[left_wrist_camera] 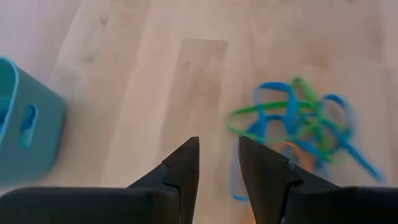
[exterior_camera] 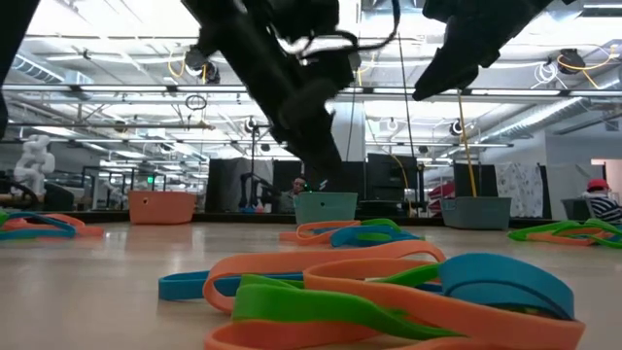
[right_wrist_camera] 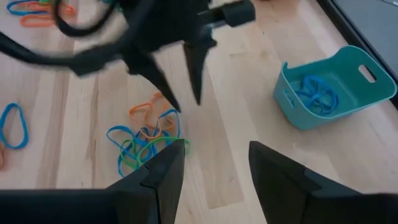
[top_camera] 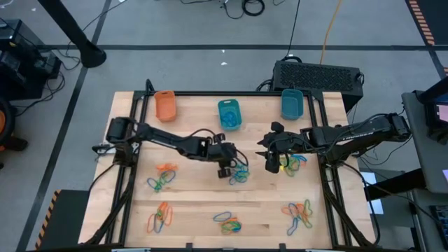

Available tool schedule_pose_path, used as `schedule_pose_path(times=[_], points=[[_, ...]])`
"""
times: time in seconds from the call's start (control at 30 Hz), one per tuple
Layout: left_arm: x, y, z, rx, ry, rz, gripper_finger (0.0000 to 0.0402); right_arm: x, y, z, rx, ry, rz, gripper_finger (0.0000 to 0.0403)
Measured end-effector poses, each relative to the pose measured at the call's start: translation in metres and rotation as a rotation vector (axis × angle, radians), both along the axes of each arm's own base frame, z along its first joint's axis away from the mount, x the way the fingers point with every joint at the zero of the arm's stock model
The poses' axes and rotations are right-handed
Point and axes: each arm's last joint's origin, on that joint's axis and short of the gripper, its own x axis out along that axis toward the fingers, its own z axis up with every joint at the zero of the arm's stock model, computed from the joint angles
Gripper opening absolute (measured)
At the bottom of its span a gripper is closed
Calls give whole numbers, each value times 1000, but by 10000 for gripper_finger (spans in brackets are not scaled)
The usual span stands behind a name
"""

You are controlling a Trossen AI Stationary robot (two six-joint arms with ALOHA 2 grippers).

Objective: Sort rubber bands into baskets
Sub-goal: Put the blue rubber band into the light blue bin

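Hovering over the middle of the table, the left gripper [left_wrist_camera: 219, 163] has its two fingers parted by a narrow gap with nothing between them. A tangle of blue, green and orange rubber bands [left_wrist_camera: 301, 124] lies on the wood just ahead of and to one side of its fingertips, so the arm appears placed to drop onto that pile for a pick. The right gripper [right_wrist_camera: 211, 162] hangs a little apart from it, fingers spread wider and also empty. In the right wrist view the same tangle lies just beyond one fingertip, and a yellow-green cluster [top_camera: 294, 164] lies beside this gripper in the high view.

Three baskets stand along the far edge, well beyond both sets of fingers. The middle teal basket [right_wrist_camera: 333, 87] holds several blue bands. What lies inside the orange basket [top_camera: 165, 105] and the other teal basket [top_camera: 291, 103] cannot be made out. More mixed piles [top_camera: 227, 224] lie along the near side of the table [top_camera: 266, 210].
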Motion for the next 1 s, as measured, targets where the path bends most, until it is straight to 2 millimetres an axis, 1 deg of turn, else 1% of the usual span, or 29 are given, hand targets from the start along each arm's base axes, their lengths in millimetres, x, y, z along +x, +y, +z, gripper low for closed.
schedule_pose_path(times=[0.07,0.13,0.23,0.33,0.5,0.63,0.77,1.0], points=[[2,7,-9,9,31,-7,121,0,0,0,4,0,-3,171],[4,11,-18,-30,55,-35,121,0,0,0,3,6,-3,171],[6,12,-31,-96,78,-74,121,-1,0,-2,0,20,-2,171],[10,12,-38,-105,74,-81,121,-2,0,-2,-5,33,0,171],[13,12,-36,-104,29,-83,121,-3,0,-3,-7,47,1,171],[12,12,-37,-105,46,-82,121,-3,0,-3,-7,46,1,171],[13,12,-50,-107,72,-78,121,-3,0,-3,-7,46,1,171],[15,12,-53,-111,63,-82,120,-3,0,-3,-8,43,-1,171]])
